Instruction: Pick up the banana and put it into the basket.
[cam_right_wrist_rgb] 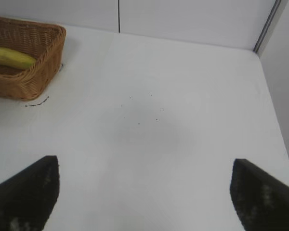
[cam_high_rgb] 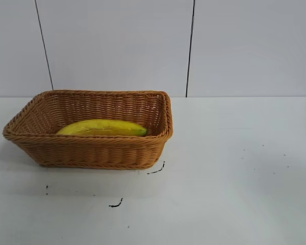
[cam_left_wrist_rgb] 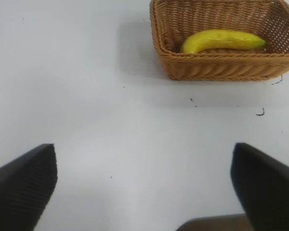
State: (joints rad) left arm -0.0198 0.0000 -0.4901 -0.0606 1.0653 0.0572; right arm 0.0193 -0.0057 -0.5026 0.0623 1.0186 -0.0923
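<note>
From outside, the banana (cam_high_rgb: 103, 127) lies in the basket (cam_high_rgb: 92, 153) on the table (cam_high_rgb: 234, 178). The left gripper (cam_left_wrist_rgb: 144, 183) hangs spread wide over bare table, basket well ahead. The right gripper (cam_right_wrist_rgb: 144, 187) is likewise spread, empty, basket off to one side.

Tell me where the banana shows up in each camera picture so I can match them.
Exterior view: banana lies inside the basket, left of centre.
Left wrist view: banana in the basket, at the picture's upper right.
Right wrist view: banana partly cut off at the upper left edge.
Shared landmark: the curved black mark on the table beside the basket's corner.
</note>
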